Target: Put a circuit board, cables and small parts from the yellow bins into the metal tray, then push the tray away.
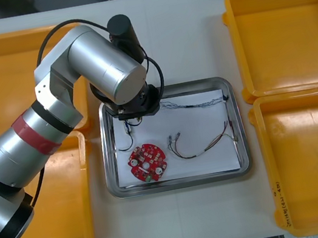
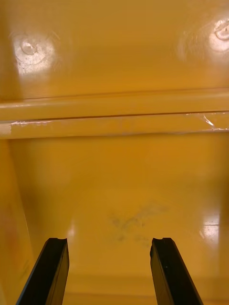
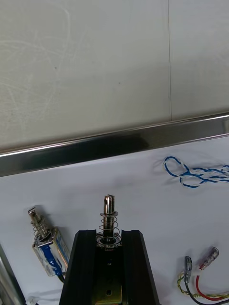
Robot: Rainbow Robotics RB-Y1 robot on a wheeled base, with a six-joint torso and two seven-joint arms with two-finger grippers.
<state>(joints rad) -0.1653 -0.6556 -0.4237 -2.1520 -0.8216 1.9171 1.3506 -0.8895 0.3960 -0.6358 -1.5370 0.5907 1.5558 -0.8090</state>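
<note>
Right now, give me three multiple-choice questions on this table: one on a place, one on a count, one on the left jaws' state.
1. Where does the round red circuit board lie?
A. On the bare table
B. In the metal tray
C. On the floor

2. How many circuit boards are in the tray?
A. One
B. Two
C. Three

3. How do the left gripper's jaws stand?
A. Open, empty
B. Shut on a cable
C. Shut on a small metal part

Answers: B, it lies on the tray's white inside; A, a single board shows there; C, the sprung part stands clamped between them, over the tray. The right gripper hangs open over a yellow bin.
</note>
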